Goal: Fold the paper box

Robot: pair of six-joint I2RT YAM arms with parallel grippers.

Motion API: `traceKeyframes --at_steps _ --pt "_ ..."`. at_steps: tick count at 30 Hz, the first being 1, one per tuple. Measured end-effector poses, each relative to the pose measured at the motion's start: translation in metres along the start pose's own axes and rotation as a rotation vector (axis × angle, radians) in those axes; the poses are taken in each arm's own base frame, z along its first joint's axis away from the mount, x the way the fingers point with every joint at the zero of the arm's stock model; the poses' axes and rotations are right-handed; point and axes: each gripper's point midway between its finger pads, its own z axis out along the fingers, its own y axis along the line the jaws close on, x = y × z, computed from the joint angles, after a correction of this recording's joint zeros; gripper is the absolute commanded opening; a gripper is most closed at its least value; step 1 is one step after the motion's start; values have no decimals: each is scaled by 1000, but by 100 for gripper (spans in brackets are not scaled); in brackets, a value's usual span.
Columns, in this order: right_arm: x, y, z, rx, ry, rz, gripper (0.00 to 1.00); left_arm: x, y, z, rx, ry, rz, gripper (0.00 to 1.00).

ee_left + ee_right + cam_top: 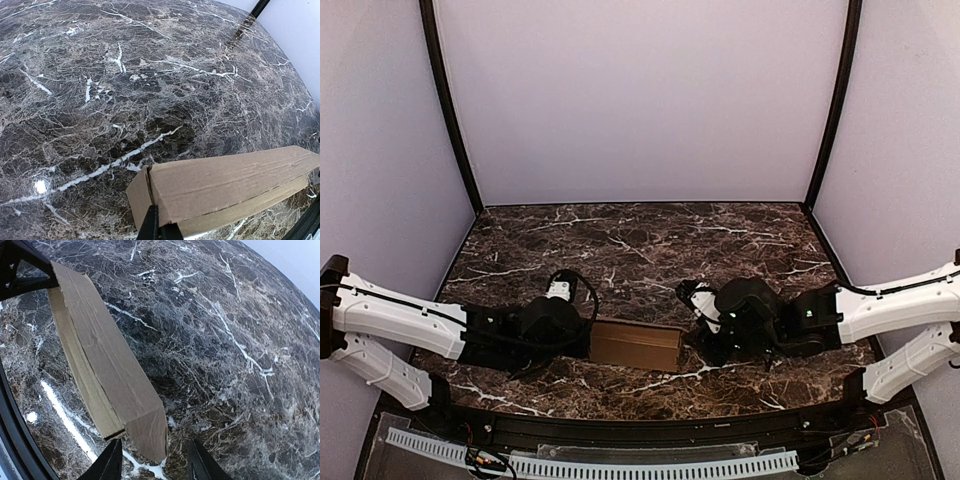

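plain brown cardboard paper box (635, 345) lies closed up between the two tools on the dark marble worktop (650, 240); the job looks nearly done.
the box reads as one long shape with both end panels turned in, so only a last tuck or squeeze seems left. the left tool (161, 225) is pressed together at the end edge just ahead of it, apparently nipping the cardboard. the right tool (155, 447) is about half spread, astride the opposite end, not clamped on it.

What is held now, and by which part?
The left gripper pinches the paper box at its left end. The right gripper, open around the other end, holds nothing.
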Motion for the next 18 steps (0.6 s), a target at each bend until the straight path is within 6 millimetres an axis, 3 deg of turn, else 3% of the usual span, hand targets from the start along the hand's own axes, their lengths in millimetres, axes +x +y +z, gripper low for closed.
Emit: traceKeyframes --at_steps 2,10,15,18 --pt "-3 -1 0 9 3 -4 33 0 0 0 -8 -2 -2 0" --pt "-4 -2 7 34 42 -29 26 3 -1 -3 -12 5 7 0" --pt "0 -3 10 49 68 -41 13 3 -2 -3 -15 9 11 1" --pt "3 -4 12 56 84 -47 0 3 -2 -3 -16 11 12 0"
